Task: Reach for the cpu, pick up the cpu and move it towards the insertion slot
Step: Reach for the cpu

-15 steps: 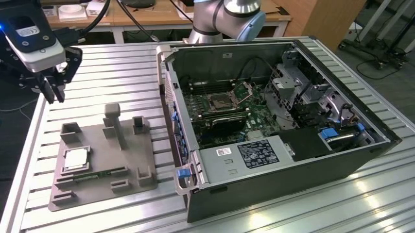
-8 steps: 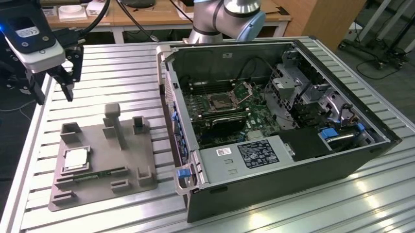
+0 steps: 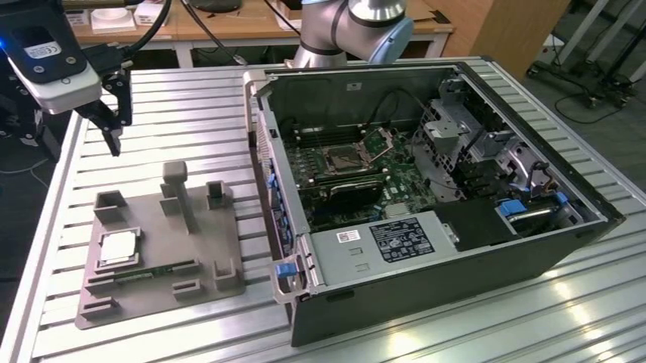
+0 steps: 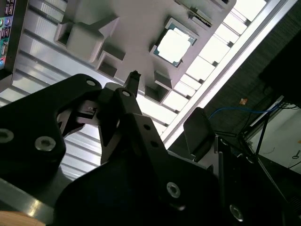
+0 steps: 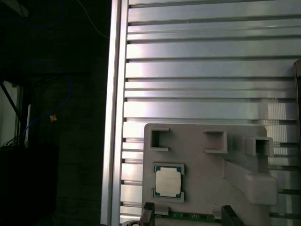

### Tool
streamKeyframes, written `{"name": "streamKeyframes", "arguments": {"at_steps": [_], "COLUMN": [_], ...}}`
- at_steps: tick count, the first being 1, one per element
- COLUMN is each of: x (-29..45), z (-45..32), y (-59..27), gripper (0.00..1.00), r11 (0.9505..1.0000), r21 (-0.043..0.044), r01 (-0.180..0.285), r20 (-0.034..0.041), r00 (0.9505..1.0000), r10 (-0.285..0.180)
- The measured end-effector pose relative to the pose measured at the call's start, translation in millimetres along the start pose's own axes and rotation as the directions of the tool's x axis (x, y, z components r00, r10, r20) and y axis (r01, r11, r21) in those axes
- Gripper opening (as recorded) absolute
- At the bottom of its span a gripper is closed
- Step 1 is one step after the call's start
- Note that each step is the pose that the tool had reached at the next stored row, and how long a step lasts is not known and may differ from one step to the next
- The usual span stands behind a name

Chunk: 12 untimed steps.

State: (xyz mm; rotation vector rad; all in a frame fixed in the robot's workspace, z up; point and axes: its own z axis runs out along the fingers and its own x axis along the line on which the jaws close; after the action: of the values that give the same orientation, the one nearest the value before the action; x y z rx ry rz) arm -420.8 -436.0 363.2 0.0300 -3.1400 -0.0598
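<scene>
Exterior view, with both wrist views. One arm (image 3: 355,29) carries one gripper (image 3: 119,130), which hangs in the air over the slatted table (image 3: 172,98) at the exterior view's far left. It has two dark fingers (image 5: 148,213), and in the first wrist view their tips stand apart with nothing between them, so the gripper is spread and empty.

One cpu (image 3: 119,248) lies flat, silver top up, in a shallow recess of one grey fixture (image 3: 162,227) at the exterior view's near left. It is well apart from the gripper and nearer the camera than it. In both wrist views the cpu (image 5: 168,182) sits near the fixture's edge, beside the table's rail. One green memory stick (image 3: 151,271) lies on the same fixture, just on the near side of the cpu.

One open computer case (image 3: 454,276) lies on its side to the exterior view's right of the fixture. Inside it, on the green board, is one slot (image 3: 341,159) — a square metal frame with a dark centre. Its hinged plate (image 3: 382,142) is tilted up on the right side. The slot is well apart from both the cpu and the gripper.
</scene>
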Motion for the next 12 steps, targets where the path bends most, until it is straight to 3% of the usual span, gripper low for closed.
{"name": "streamKeyframes", "arguments": {"at_steps": [12], "x": [0.0], "z": [2.9], "y": [-0.2], "gripper": [0.65], "r11": [1.0000], "r21": [0.0000], "r01": [0.000], "r20": [-0.0001], "r00": [1.0000], "r10": [0.000]}}
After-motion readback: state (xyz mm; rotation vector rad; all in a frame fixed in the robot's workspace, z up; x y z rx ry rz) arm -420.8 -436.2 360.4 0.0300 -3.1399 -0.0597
